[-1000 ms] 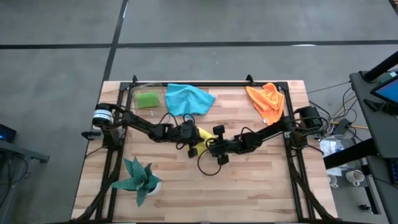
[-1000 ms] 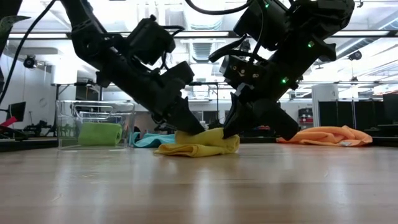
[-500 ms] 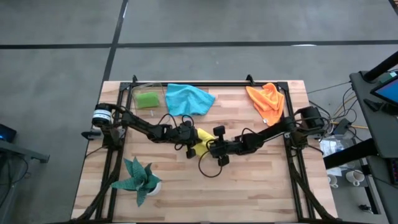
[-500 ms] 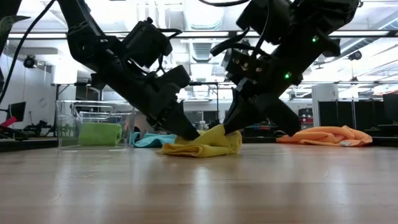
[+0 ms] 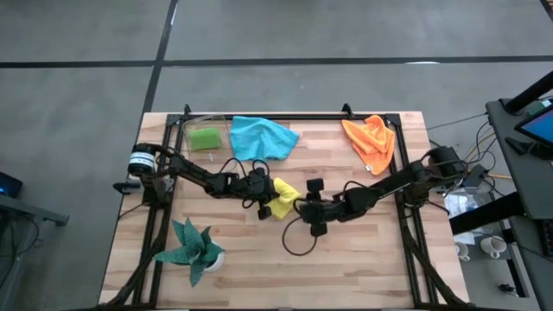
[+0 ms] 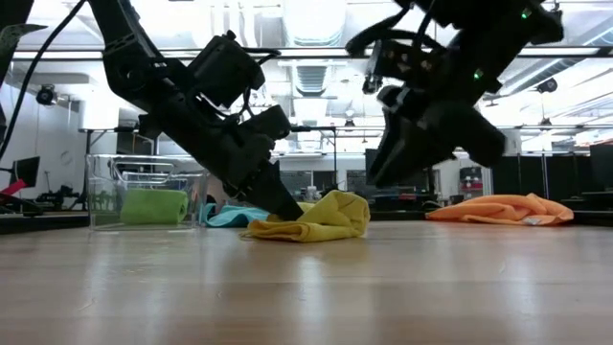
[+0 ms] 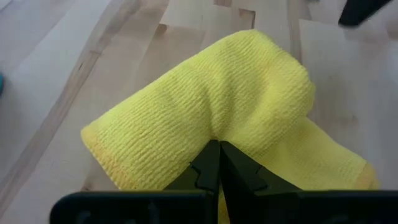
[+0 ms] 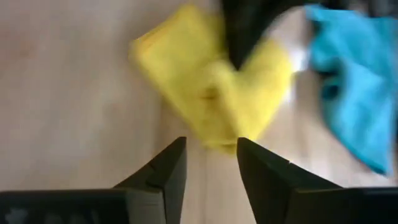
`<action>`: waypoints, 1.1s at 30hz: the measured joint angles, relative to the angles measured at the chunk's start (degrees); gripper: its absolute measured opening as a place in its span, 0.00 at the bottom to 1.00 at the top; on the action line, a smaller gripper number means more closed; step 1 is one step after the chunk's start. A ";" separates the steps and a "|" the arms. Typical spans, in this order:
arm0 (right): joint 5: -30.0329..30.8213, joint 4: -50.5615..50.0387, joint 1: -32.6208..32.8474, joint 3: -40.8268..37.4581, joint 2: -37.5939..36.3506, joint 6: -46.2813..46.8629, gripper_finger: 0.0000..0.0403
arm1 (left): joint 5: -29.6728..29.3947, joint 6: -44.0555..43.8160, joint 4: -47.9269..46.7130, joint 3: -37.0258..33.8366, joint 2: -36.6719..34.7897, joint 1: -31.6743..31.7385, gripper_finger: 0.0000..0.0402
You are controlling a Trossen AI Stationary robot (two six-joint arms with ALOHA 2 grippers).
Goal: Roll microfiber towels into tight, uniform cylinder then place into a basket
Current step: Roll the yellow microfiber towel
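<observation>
A yellow towel (image 5: 283, 199) lies bunched and folded over on the table's middle (image 6: 321, 218). My left gripper (image 7: 217, 152) is shut, its tips on the towel's left end (image 6: 287, 211). My right gripper (image 8: 211, 155) hangs open above and to the right of the towel (image 6: 383, 172), touching nothing. The clear basket (image 5: 205, 136) at the far left holds a rolled green towel (image 6: 153, 206). A blue towel (image 5: 262, 138) and an orange towel (image 5: 371, 141) lie loose at the far side. My left gripper presses its shut fingertips (image 7: 211, 163) down on the yellow towel at the crook of its fold (image 7: 214, 134). The fingers slant down from the table's left. Whether a layer sits between them, I cannot tell. The towel rests on the table.
A teal plant in a white pot (image 5: 194, 250) stands near the front left. A black metal frame (image 5: 285, 117) runs along the table's far and side edges. Bare wood lies in front of both arms.
My right gripper has let go of the yellow towel's right end, risen and drawn back toward the table's right edge. The towel stays on the table, its right end now standing a little higher and rounder.
</observation>
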 joint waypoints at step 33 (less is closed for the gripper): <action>-9.87 57.17 -6.29 -11.34 20.23 10.67 0.02 | -0.08 2.30 -1.60 -0.11 -2.78 0.04 0.00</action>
